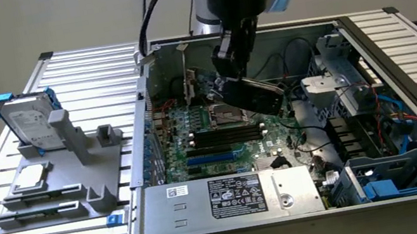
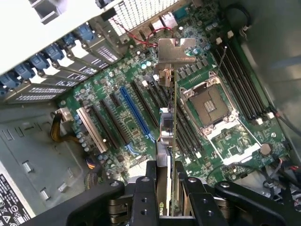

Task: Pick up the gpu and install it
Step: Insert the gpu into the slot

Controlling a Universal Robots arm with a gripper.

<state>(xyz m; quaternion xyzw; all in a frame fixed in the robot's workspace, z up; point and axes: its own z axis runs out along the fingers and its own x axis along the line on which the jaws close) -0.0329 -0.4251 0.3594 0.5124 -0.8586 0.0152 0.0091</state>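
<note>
Parts are seen on a grey stand (image 1: pixel 72 173) at the exterior view's left. A hard drive (image 1: pixel 25 123) in a blue frame is stood up there, and a small silver chip (image 1: pixel 30 177) is laid flat. Neither one is touched.

Further right, the open computer case (image 1: pixel 231 196) is seen, with the green board (image 1: pixel 220 134) on its floor. Above that board the gpu (image 1: pixel 261 96) is held in the gripper (image 1: pixel 238 79). The card is tilted and looks clear of the slots. So the picking up looks done, and the putting in looks started but not finished.

For the card to go in, its lower edge most likely has to be lined up with one long slot. Its metal end has to be lined up with the back wall, and the tilt has to be taken out.

The tilt and height of the card are best judged from the exterior view. In the wrist view the gpu (image 2: pixel 167 127) is seen edge on, squeezed between the two fingers (image 2: pixel 143 197) of the gripper (image 2: pixel 165 197). Its metal end plate (image 2: pixel 176 49) is pointed at the back vents. A blue slot (image 2: pixel 136 113) is seen on one side of the card, and the square socket (image 2: pixel 207 103) on the other.
</note>
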